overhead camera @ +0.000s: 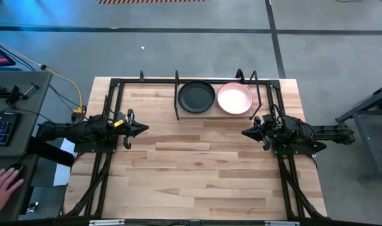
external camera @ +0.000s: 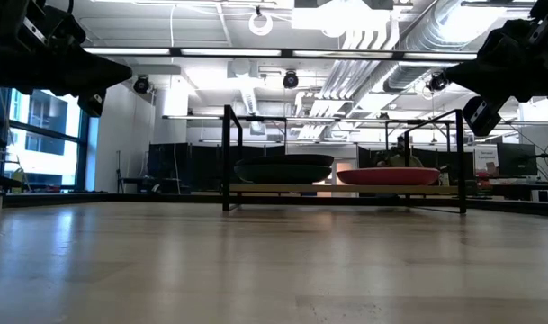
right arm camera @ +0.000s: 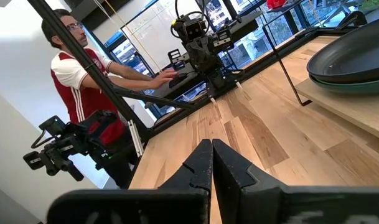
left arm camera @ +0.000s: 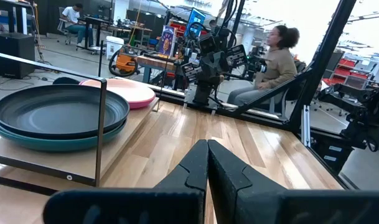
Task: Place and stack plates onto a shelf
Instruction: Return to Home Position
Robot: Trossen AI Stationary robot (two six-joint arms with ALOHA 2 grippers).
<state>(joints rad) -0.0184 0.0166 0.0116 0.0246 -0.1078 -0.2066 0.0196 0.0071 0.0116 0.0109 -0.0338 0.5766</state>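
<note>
The shelf (external camera: pixel 345 189) stands at the table's far edge, a wood board with black rods. On it the black plate (overhead camera: pixel 196 97) lies on top of the dark teal plate (left arm camera: pixel 46 142). To their right the cream-pink plate (overhead camera: pixel 234 99) lies on a magenta plate (external camera: pixel 388 176). No sage green plate shows. My left gripper (overhead camera: pixel 147 129) hovers shut above the table, left of the shelf and nearer than it. My right gripper (overhead camera: pixel 243 132) hovers shut just nearer than the pink plate. The two grippers point at each other.
Bare butcher-block tabletop (overhead camera: pixel 197 169) spreads between the arms and toward the near edge. A black frame (overhead camera: pixel 109 100) runs along the table's sides. A desk with a keyboard (overhead camera: pixel 2 125) stands left of the table, a person's hand (overhead camera: pixel 4 184) beside it. People show beyond the table.
</note>
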